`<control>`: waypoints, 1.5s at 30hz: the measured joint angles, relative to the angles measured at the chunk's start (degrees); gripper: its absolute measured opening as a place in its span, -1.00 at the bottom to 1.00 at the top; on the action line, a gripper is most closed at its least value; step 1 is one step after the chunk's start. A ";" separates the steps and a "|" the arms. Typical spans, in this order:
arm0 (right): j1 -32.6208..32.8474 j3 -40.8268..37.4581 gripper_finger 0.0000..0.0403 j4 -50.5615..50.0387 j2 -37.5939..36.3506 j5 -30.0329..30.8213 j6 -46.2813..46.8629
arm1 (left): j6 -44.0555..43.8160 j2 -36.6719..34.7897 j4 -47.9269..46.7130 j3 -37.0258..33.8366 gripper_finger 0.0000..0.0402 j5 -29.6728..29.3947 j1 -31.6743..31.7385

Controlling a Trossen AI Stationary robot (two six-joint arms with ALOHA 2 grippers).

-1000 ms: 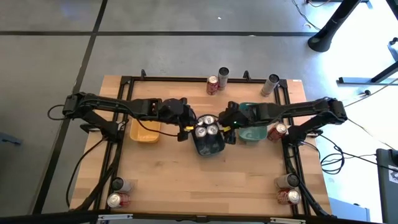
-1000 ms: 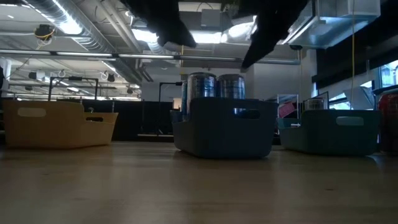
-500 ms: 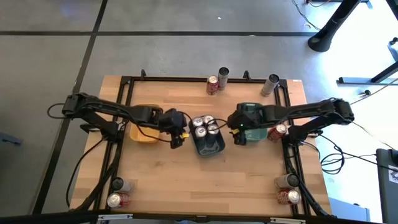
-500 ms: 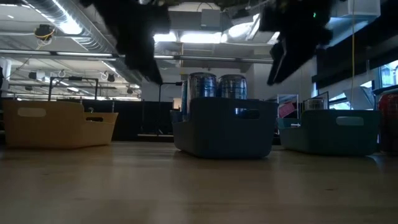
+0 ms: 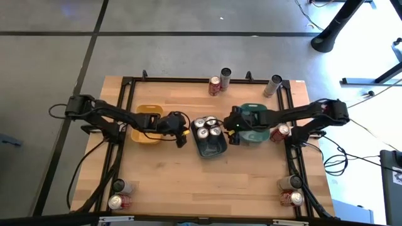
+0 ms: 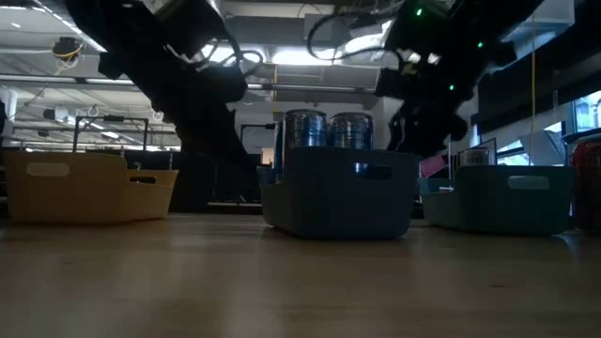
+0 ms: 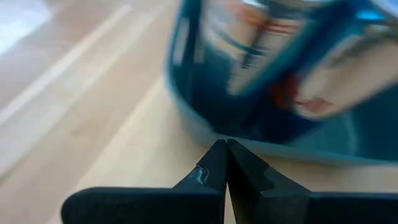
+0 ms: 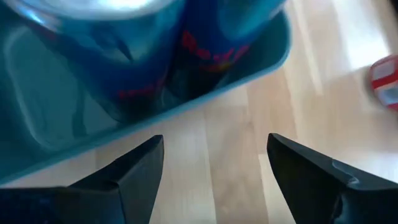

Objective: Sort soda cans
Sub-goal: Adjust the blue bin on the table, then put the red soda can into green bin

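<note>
Four soda cans (image 5: 207, 127) with silver tops stand upright in the far end of the grey-blue tray (image 5: 213, 149) at mid-table; the low view shows two of them (image 6: 327, 130) above the tray wall (image 6: 338, 192). My left gripper (image 5: 183, 135) is shut and hangs just left of that tray, its tips (image 7: 224, 152) pointing at the tray's wall (image 7: 249, 118). My right gripper (image 5: 231, 132) is open beside the tray's right side, between it and the teal tray (image 5: 254, 125). Its fingers (image 8: 140, 165) stand over bare table below the tray's rim (image 8: 186, 106).
A yellow tray (image 5: 147, 120) sits left of my left gripper. A red can (image 5: 215, 86), a dark can (image 5: 226, 76) and a silver one (image 5: 273, 85) are at the far edge. A red can (image 5: 281, 132) lies right of the teal tray. Cans lie at both near corners (image 5: 117, 194) (image 5: 290, 191).
Both grippers have come down from above the middle tray and its cans. My left one has drawn toward the table's left and rolled, staying shut. My right one has drawn toward the right, staying open. Both now hang low beside the tray walls. The cans have stayed put.
</note>
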 joint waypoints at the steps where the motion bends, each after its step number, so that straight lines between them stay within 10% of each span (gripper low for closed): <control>1: -0.27 0.00 0.41 0.55 0.90 -0.37 0.01 | 0.32 0.41 0.61 0.00 -0.99 -0.36 0.60; 28: -10.07 0.16 0.41 16.84 7.07 0.18 0.91 | 10.04 2.19 5.36 0.04 -0.99 -1.17 14.85; 45: -13.22 24.27 0.41 -8.53 1.13 1.46 -9.26 | 7.60 1.69 2.89 0.07 -0.99 -1.15 15.06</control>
